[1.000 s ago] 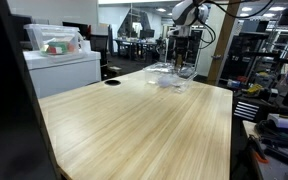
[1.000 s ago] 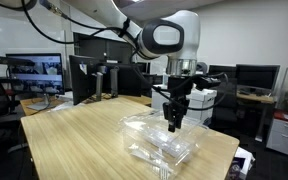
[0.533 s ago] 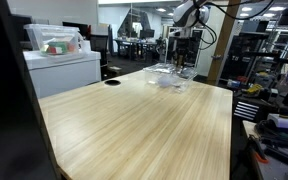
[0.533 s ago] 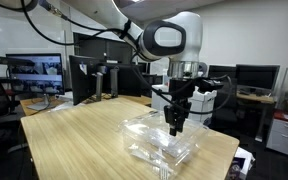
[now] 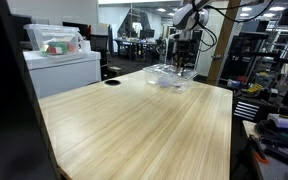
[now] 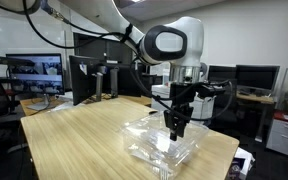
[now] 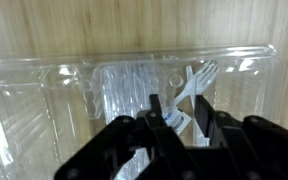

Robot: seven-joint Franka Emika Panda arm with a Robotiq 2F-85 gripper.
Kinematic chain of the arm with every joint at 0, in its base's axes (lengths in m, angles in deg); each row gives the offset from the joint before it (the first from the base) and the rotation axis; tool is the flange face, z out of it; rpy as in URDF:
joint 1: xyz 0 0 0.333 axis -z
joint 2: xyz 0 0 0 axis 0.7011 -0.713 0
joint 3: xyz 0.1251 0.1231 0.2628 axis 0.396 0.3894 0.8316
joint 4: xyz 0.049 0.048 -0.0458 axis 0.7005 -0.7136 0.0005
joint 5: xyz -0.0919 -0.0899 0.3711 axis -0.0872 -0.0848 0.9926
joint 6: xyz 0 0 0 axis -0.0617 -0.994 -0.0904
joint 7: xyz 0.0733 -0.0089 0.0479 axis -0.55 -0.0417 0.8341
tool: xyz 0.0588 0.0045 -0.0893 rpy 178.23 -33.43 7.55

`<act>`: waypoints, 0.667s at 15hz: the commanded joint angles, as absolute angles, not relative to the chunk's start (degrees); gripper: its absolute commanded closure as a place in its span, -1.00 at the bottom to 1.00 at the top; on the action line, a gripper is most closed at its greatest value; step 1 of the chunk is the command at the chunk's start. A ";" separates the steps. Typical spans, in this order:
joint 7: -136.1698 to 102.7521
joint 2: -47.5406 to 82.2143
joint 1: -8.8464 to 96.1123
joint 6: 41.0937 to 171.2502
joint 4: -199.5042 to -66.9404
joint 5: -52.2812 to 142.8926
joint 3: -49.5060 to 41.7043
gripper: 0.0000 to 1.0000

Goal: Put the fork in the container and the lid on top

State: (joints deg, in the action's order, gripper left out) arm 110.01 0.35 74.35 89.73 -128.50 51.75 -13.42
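Container (image 5: 169, 78) at the far end of the bench (image 5: 134, 125)
It sits in the upper right of an exterior view. In the wrist view, the fork (image 7: 197, 84) sits a little above and right of centre, beyond the pincer (image 7: 176, 125) fingers and in the container.

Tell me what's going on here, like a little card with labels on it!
hand: the hand hangs low over the container, its fingers partly open above the fork
fork: white plastic fork, tines pointing away from the hand
container: see-through plastic container, sitting on the table
table: light wooden table
place: an office or lab with desks and screens behind
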 commanded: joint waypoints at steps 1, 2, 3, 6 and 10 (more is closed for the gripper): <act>108.67 -0.90 74.61 90.44 -127.40 50.34 -12.92 0.72; 108.66 -1.06 74.61 90.41 -127.28 50.28 -12.92 0.72; 108.64 -1.23 74.61 90.40 -127.12 50.16 -12.96 0.72; 108.62 -1.69 74.59 90.59 -126.82 49.55 -13.00 0.72; 108.32 -1.79 74.42 90.80 -127.23 48.53 -13.24 0.72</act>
State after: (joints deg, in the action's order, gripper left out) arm 109.99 -0.94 74.30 89.73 -127.26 50.33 -13.36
